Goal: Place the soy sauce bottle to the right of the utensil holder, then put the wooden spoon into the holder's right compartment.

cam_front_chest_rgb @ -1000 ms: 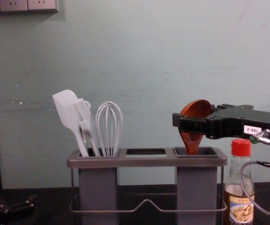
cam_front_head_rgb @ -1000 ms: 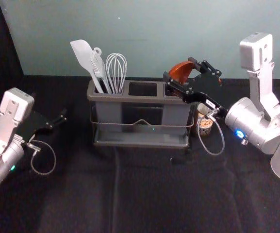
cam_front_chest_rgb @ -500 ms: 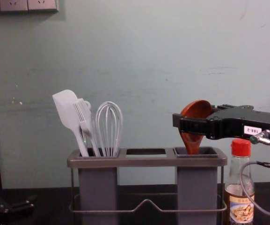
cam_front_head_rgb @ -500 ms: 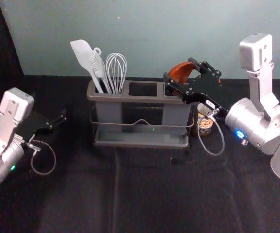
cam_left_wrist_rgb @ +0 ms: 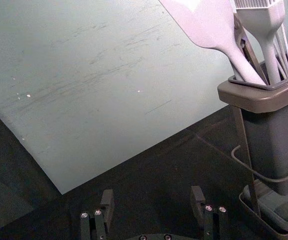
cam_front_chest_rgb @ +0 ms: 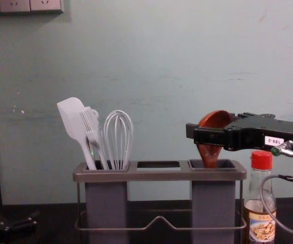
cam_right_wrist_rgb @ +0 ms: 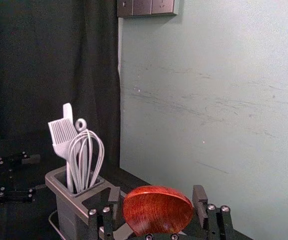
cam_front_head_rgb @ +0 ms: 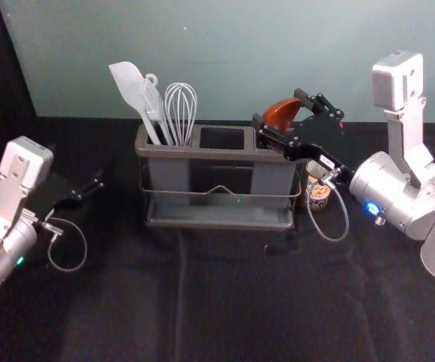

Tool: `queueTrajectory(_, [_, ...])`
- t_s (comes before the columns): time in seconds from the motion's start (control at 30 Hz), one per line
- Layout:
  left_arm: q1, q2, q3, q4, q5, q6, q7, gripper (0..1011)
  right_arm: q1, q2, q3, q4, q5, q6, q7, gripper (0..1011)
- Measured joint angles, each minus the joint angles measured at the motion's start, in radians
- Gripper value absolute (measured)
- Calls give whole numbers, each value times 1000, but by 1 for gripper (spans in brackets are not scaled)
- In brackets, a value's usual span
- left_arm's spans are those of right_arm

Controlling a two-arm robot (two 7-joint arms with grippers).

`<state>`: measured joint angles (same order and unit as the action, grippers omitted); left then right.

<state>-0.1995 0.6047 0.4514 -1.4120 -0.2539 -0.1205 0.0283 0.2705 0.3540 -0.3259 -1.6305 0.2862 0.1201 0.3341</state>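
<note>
Well, wooden spoon between right gripper's spread fingers above holder, left gripper at left.

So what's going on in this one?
The robot's right end effector is open around the bowl of the wooden spoon, whose handle is down in the right compartment of the utensil holder. The soy sauce bottle stands to the holder's right. The left end effector is open and idle, off to the holder's left.
</note>
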Motion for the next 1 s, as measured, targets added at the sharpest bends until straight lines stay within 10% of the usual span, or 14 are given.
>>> queueTrajectory(1.0, [0,0,0,0,0,0,0,1005,-24,2,29,-63,-12,-55,-15,1004])
